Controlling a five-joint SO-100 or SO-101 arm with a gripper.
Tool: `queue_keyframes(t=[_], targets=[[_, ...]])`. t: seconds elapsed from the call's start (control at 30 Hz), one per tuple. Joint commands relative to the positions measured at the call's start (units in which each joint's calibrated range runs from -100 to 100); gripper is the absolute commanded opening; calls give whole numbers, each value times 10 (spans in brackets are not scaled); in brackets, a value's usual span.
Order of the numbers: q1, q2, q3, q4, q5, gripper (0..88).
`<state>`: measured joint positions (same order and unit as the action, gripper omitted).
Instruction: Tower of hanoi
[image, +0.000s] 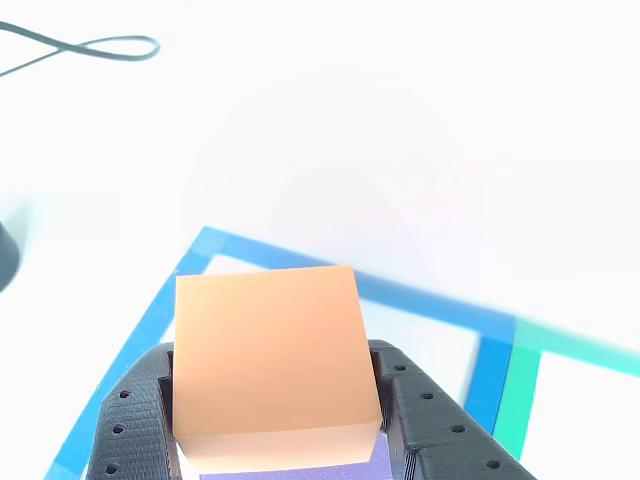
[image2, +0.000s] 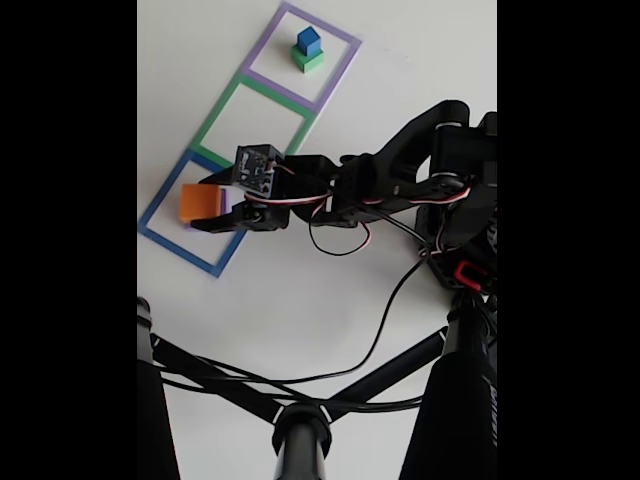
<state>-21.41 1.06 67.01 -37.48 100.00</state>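
An orange cube (image: 270, 350) fills the lower middle of the other view, with my gripper (image: 275, 360) shut on it, one black finger against each side. Under it a strip of a purple cube (image: 300, 468) shows. In the fixed view the orange cube (image2: 198, 200) sits in my gripper (image2: 205, 207) over the blue strip square (image2: 158, 205), the purple cube (image2: 224, 201) peeking out beside it. Far off, a blue cube (image2: 308, 40) rests on a green cube (image2: 308, 60) inside the purple strip square (image2: 262, 45).
A green strip square (image2: 215, 118) lies between the blue and purple ones. The arm's base (image2: 465, 200) stands at the right with loose wires. Black tripod legs (image2: 300, 430) and a cable cross the near table. A thin cable loop (image: 100, 47) lies at the far left.
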Motion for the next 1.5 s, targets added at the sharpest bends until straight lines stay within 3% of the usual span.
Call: queue_keyframes(t=[0.0,0.4,0.73,1.1,1.33,1.47], targets=[[-1,4,-5,-28,0,120],[2,57,-16,-72,0,125],[12,97,-32,-101,0,238],[19,46,-25,-90,0,294],[19,-73,-24,16,0,289],[26,-194,-36,159,0,265]])
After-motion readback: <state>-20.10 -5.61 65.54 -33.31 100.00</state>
